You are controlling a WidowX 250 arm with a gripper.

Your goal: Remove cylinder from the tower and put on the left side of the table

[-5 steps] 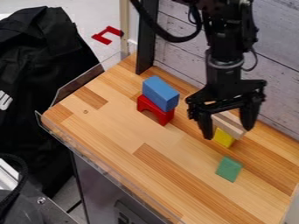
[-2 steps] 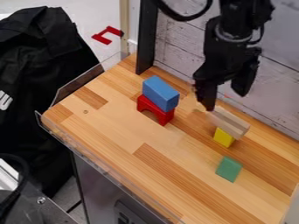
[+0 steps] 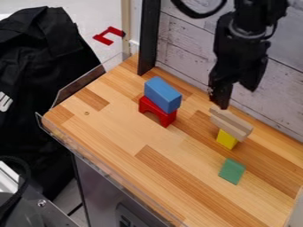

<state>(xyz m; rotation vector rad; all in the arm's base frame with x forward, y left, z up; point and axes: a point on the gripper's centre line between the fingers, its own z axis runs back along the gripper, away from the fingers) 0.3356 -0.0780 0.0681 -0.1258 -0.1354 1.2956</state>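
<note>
Atop the yellow block [image 3: 226, 139], pale wooden block [image 3: 232, 124] running upper-left to lower-right | below end effector [image 3: 238, 98] in view | fingers wide!

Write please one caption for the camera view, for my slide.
Claw hanging near a pale block on a yellow block, with a blue block atop a red arch and a green block.

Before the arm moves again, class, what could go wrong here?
The gripper hangs close above the wooden block, so dipping might knock it off the yellow block. The blue block sits atop the red arch; a sideways brush could topple it.
</note>
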